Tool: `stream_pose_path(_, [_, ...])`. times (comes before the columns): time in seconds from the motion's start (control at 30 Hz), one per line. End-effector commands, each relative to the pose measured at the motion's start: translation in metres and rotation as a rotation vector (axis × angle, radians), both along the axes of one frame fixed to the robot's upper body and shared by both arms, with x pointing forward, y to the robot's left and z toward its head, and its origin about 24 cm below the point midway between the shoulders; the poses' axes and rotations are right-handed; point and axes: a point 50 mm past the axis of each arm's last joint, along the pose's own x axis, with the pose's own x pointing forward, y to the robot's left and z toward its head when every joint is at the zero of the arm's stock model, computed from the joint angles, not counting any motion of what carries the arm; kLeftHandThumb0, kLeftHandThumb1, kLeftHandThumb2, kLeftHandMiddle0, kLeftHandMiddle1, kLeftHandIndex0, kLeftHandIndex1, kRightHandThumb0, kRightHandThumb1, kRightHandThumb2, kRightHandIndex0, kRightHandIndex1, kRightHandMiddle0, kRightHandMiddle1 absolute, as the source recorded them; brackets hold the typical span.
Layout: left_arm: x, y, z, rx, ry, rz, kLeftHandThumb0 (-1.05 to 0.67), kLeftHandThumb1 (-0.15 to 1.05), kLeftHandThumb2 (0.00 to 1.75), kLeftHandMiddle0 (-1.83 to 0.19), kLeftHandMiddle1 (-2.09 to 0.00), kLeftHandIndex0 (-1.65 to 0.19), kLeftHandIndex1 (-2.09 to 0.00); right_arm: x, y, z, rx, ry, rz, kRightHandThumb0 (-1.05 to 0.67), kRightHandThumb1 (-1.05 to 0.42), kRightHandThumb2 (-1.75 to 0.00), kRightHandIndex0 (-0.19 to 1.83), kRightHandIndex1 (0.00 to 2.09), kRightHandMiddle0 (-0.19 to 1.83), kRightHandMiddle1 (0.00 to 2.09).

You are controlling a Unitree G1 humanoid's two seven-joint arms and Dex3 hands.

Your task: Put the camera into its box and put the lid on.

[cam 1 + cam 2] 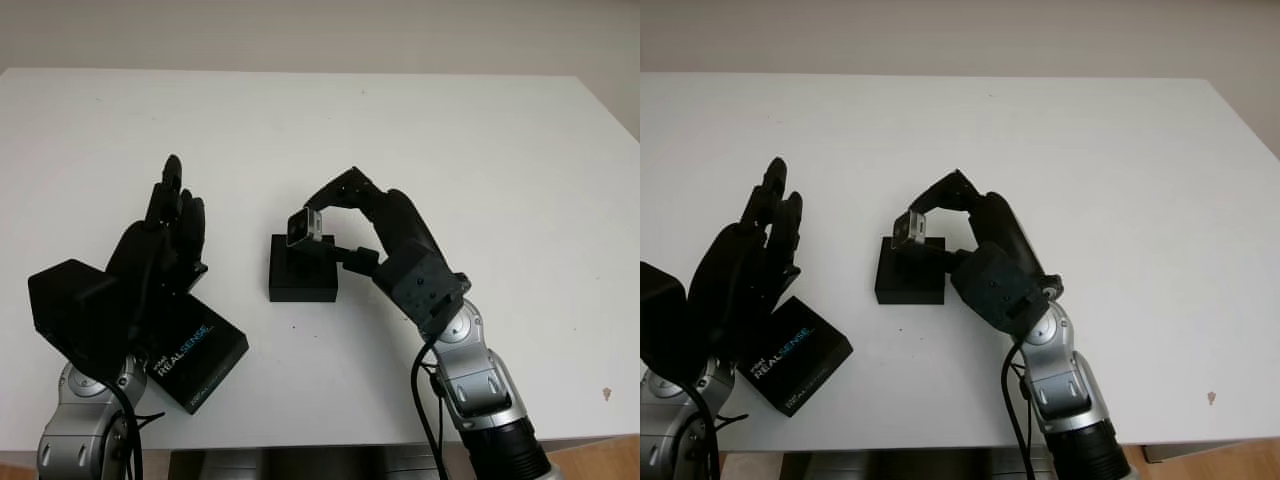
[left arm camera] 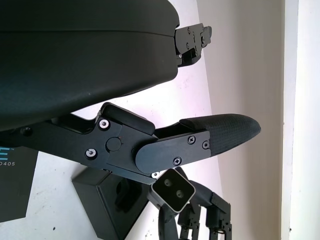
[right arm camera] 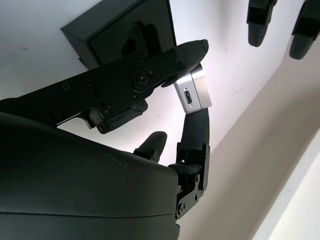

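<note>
- Pinching the camera between fingertips, the right hand is held just above the open box, apparently so it can be lowered in.
- The lid is left on the bench, partly under the open left hand, seemingly kept ready.

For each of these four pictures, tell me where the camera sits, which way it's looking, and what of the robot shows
Left eye view: on the head, looking forward and down at the white table; both arms enter from below.
Right eye view: beside it, same scene: right hand pinches the camera over the open box; the left hand, open, hovers over the lid.
Left wrist view: at the left wrist, past its own fingers toward the box.
Right wrist view: at the right wrist, along its fingers holding the camera.
Both wrist views share camera and box.
</note>
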Motion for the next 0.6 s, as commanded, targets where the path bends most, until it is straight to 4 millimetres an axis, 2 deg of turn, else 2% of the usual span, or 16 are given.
stream_pose_path(0.0, [-0.001, 0.0, 0.005, 0.0, -0.022, -0.004, -0.79, 1.05, 0.66, 0.19, -0.04, 0.19, 0.0, -0.002, 0.0, -0.003, 0.006, 0.013, -0.003, -0.43, -0.98, -0.05, 0.2, 0.79, 0.37, 1.58])
stream_pose_path(0.57, [0.0, 0.001, 0.004, 0.0, -0.022, -0.003, -0.79, 1.05, 0.65, 0.19, -0.04, 0.19, 0.0, -0.012, 0.015, -0.03, 0.023, 0.104, 0.005, -0.39, -1.01, -0.06, 0.12, 0.84, 0.28, 1.68])
